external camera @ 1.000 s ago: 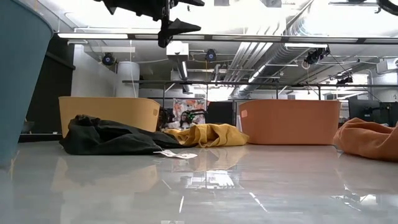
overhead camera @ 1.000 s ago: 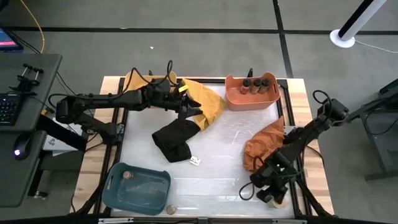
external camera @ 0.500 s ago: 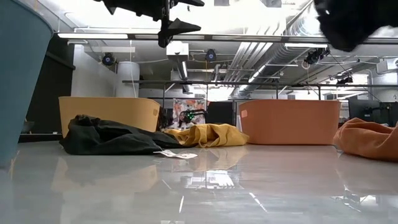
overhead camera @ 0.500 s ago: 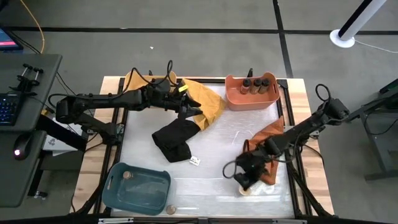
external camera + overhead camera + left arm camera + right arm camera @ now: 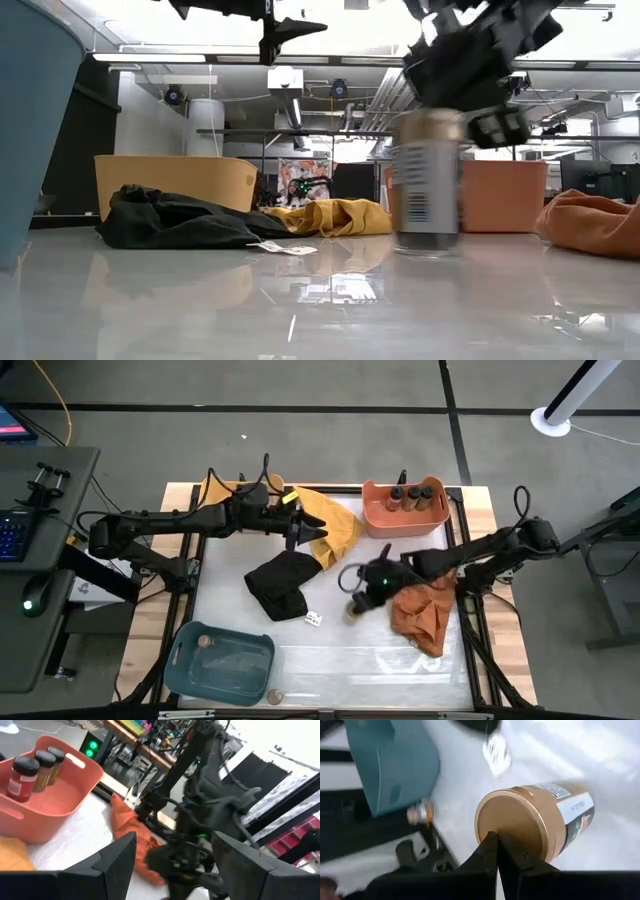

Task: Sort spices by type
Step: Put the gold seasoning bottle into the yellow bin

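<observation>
A spice jar with a tan top (image 5: 535,825) stands on the table near its middle (image 5: 356,606) and shows blurred in the low view (image 5: 428,180). My right gripper (image 5: 496,842) is shut, just above the jar (image 5: 362,598). My left gripper (image 5: 175,855) is open and empty above the yellow cloth (image 5: 335,525) at the far left (image 5: 303,526). Three jars (image 5: 411,494) stand in the orange bin (image 5: 380,520). One jar (image 5: 205,643) lies in the blue bin (image 5: 225,665). Another jar (image 5: 275,698) sits by the near edge. My right gripper has its shut fingertips (image 5: 492,851) against the jar's tan top (image 5: 512,822), at its rim. The fingers come slanting down from above and from the table's right side. The jar stands upright with its base on the table (image 5: 428,250). I cannot tell if the fingertips pinch anything.
A black cloth (image 5: 280,585) lies left of the middle, with a small white tag (image 5: 314,619) beside it. An orange cloth (image 5: 425,615) lies under my right arm. A yellow bin (image 5: 225,488) stands at the far left under my left arm.
My right gripper has swept from the near right corner toward the table's middle, going left and toward the far edge, and the tan-topped jar has come with it. The orange cloth under the arm has been dragged and changed shape.
</observation>
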Controlling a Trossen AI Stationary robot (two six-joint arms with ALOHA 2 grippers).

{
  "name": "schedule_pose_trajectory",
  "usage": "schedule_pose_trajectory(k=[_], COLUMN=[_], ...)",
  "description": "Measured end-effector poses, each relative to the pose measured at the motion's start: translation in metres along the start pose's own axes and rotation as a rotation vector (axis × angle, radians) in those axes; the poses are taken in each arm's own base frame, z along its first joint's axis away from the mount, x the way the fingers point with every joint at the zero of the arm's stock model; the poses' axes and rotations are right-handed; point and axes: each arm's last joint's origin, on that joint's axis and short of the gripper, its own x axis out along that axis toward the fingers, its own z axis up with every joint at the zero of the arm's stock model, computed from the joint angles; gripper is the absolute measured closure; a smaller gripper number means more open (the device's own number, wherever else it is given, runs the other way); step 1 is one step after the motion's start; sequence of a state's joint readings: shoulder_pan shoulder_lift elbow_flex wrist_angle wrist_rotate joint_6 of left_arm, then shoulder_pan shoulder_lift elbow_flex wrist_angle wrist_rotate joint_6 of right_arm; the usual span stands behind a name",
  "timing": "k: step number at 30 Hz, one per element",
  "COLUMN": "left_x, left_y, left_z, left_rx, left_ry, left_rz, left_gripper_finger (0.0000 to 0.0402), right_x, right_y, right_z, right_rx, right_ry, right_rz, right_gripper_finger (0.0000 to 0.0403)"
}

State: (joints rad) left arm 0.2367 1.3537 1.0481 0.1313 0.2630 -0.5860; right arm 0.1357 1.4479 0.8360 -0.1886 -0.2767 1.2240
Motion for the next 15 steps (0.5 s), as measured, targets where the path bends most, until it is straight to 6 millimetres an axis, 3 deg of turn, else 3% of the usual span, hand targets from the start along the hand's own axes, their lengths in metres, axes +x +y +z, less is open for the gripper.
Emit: schedule_pose_trajectory(k=[10, 15], left_x=[0.000, -0.013], left_y=[-0.004, -0.012], left_z=[0.006, 0.016], left_rx=[-0.024, -0.022], left_ry=[-0.060, -0.083], left_rz=[-0.044, -0.130], left_gripper_finger=[0.0156, 0.0156], right_x=[-0.021, -0.042], right_y=[-0.011, 0.013], right_z=[0.063, 0.087], right_rx=[-0.146, -0.304], right_ry=[-0.350, -0.461], right_rz=[0.035, 0.093], right_gripper_finger=[0.0403, 0.0403])
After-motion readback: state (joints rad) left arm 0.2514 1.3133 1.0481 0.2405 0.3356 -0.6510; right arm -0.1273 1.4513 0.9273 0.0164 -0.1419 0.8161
